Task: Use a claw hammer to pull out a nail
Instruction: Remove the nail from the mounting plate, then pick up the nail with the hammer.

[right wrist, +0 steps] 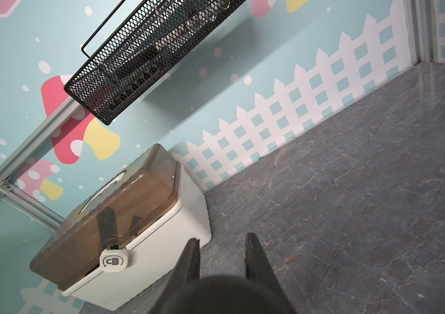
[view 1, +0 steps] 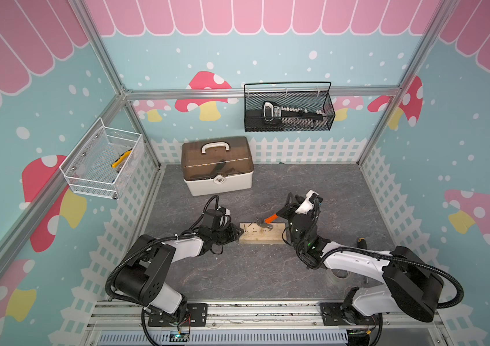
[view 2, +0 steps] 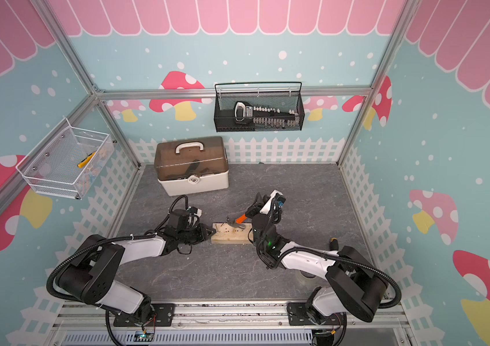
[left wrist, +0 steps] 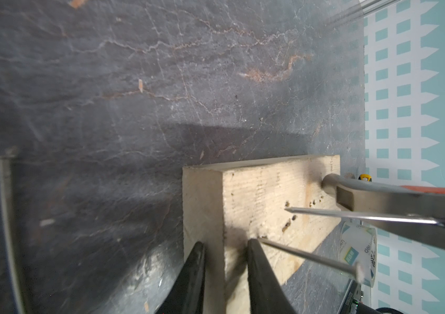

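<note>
Wood block (view 1: 262, 236): one, flat on the table (view 1: 237, 275) between the arms, top pocked with empty holes.
Hammer (view 1: 269, 221): one, over the block's right half, steel head low by the wood, orange neck slanting up into the right gripper (view 1: 285, 210).
Nails: three. Claw nail (left wrist: 352, 214) hooked in the claw, pointed tip bare; leaning nail (left wrist: 308, 255) stuck in the block; loose nail (left wrist: 5, 217) lying on the table.
Left gripper (left wrist: 225, 242): low at the block's left end, forearm stretched along the table, fingers (left wrist: 259, 271) slightly apart at that end.
Right gripper: raised behind the block's right end, wrist tipped upward, fingers pressed tight on the shaft.
Baskets: two on the walls, black basket (view 1: 288, 107) and white basket (view 1: 103, 161).
Toolbox (view 1: 217, 167): one, lid down, at the back.
Hidden: shaft mostly buried in the right gripper; tape roll (left wrist: 357, 250) and screwdriver (view 1: 361, 241) partly behind the right arm; black basket's contents hard to make out.
</note>
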### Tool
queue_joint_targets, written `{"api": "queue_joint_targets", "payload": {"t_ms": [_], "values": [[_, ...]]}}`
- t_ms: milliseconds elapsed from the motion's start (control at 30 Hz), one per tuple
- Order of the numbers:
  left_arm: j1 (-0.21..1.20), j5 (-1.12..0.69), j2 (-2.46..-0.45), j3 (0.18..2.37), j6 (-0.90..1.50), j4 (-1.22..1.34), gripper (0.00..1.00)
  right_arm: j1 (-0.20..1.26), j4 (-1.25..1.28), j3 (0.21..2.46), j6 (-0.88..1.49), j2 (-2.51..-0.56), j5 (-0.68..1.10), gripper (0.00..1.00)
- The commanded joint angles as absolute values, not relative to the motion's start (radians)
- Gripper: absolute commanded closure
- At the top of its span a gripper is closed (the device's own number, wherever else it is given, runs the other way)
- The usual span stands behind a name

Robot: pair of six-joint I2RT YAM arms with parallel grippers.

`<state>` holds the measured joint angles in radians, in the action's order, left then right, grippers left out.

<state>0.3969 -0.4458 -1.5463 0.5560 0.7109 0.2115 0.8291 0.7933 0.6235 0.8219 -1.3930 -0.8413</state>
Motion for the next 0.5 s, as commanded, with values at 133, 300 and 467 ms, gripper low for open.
{"api": "queue_joint_targets", "payload": {"t_ms": [133, 300, 467], "values": [[0.404, -0.394, -1.503, 0.536, 0.676, 0.002, 0.74, 0.809, 0.559, 0.669, 0.748, -1.372, -0.791, 1.0], [0.405, -0.396, -1.406, 0.548, 0.646, -0.053, 0.74, 0.786, 0.345, 0.896, 0.658, -1.371, -0.754, 1.0], [0.405, -0.395, -1.322, 0.561, 0.606, -0.096, 0.73, 0.775, 0.159, 1.105, 0.601, -1.401, -0.692, 1.0]]}}
